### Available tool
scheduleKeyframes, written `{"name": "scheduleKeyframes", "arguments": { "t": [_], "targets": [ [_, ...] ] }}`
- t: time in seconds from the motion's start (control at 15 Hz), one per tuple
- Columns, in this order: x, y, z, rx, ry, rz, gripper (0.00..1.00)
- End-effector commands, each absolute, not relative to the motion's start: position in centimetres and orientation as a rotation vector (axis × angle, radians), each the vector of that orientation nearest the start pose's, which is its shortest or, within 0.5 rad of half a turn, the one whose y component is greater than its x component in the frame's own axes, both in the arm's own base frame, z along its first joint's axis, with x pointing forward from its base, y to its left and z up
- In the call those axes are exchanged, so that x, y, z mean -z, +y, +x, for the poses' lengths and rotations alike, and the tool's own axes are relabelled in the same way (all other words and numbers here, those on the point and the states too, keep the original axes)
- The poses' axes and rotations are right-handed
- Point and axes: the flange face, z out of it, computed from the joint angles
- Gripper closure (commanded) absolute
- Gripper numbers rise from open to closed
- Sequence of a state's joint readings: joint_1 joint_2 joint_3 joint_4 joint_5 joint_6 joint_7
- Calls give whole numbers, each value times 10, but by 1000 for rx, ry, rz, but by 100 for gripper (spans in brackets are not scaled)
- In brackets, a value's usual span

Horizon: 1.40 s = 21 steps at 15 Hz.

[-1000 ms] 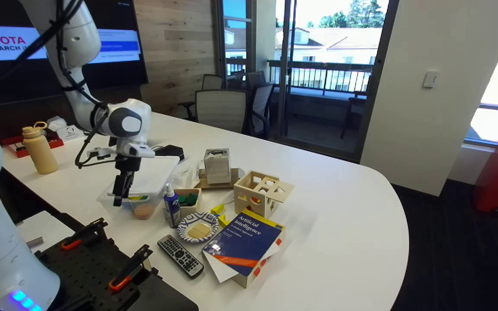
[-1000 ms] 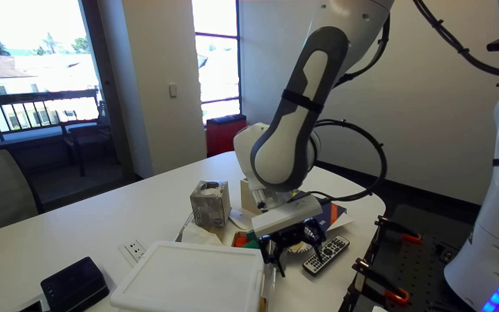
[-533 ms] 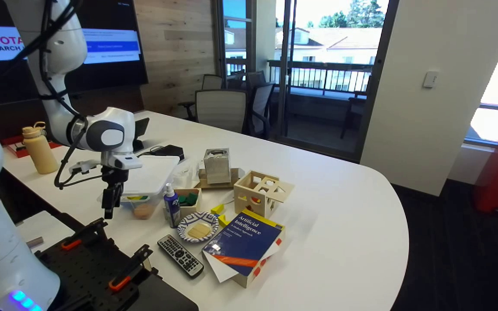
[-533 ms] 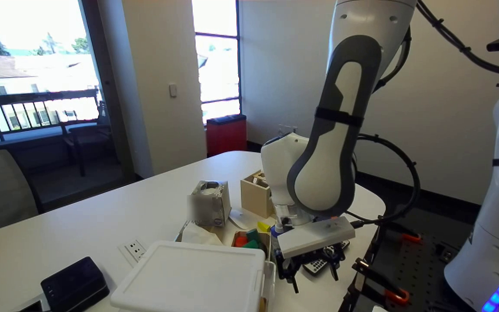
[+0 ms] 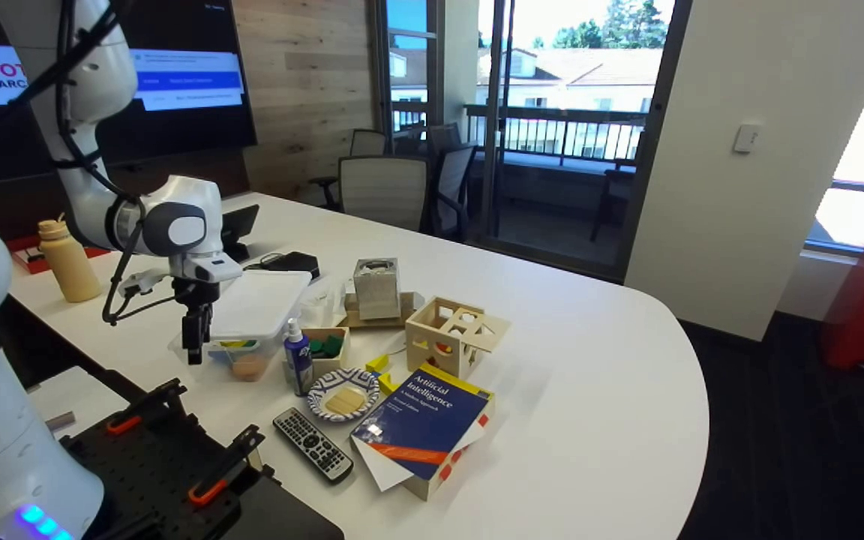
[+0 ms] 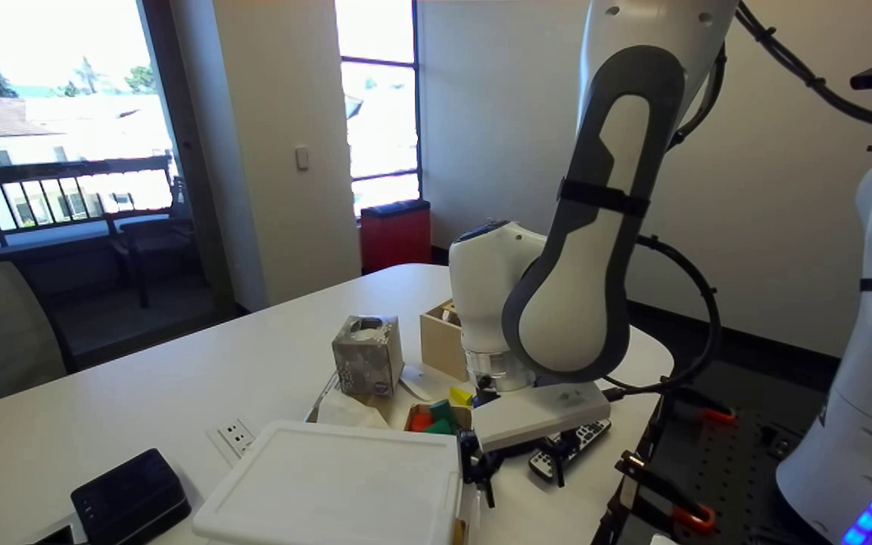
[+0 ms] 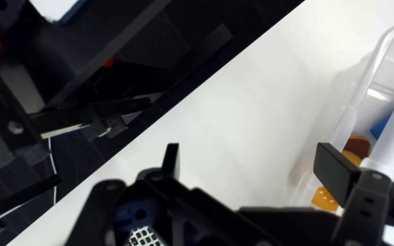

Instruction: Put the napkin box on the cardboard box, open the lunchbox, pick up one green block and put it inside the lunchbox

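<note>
White-topped, the lunchbox [image 6: 330, 484] sits at lower centre in an exterior view, your end effector [image 6: 524, 492] spread and empty by its right edge, so opening seems the step in hand, and you likely must catch its lid [image 5: 261, 304] and lift.

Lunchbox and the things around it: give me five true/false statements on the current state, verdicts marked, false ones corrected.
1. The napkin box rests on the cardboard box. True.
2. The lunchbox has its lid off. False: the lid is on.
3. Green blocks sit in the small open wooden box. True.
4. The end effector grips a green block. False: it is open and holds nothing.
5. The remote lies on the book. False: it lies on the table.
</note>
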<state>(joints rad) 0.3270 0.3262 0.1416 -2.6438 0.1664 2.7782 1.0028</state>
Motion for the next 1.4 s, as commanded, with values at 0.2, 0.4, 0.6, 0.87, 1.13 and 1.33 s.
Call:
{"name": "scheduleKeyframes", "arguments": {
  "t": [0.2,0.4,0.6,0.87,1.13,1.33],
  "targets": [
    [-121,190,361,-235,1019,-3009,0],
    [-116,192,363,-246,1007,-3018,0],
    [-111,196,369,-238,1000,-3019,0],
    [-103,203,376,-248,989,-3032,0],
    [-95,214,383,-242,960,-3043,0],
    [-98,221,387,-208,941,-3048,0]
  ]
}}
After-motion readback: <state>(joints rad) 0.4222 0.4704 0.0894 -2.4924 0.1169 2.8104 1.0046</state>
